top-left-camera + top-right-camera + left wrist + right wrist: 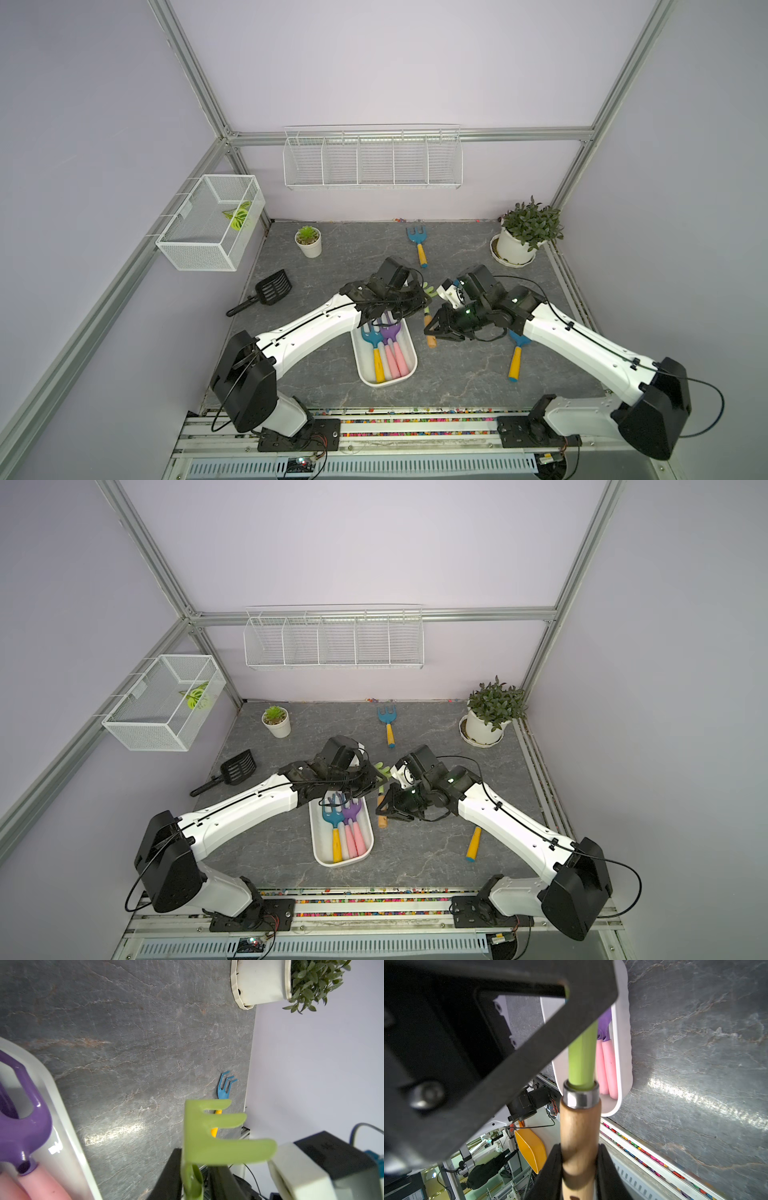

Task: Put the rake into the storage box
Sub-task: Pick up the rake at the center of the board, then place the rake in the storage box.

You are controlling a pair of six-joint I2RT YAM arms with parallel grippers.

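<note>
A mesh basket (208, 224) hangs at ten o'clock, beyond the table's (457, 374) left edge. A black scoop (272, 286) lies just inside that edge at nine, and a small potted plant (308, 241) stands at eleven.

The left gripper (422, 299) reaches over the far end of the storage box (363, 363). Its fingers (173, 1176) flank the rake's (431, 340) green neck. One touches it, but I cannot tell whether they clamp.

The box holds other rakes (390, 336), with a bare strip along its left wall. The rake is held just outside the box's right rim, at two o'clock from it, with tines toward twelve and handle toward six. The right gripper (432, 328) is clamped on the wooden handle.

Bare table runs at four o'clock from the box, up to a yellow-handled tool (515, 361). A blue rake (419, 245) lies at twelve and a big plant (530, 226) stands at one, in the back corner.
</note>
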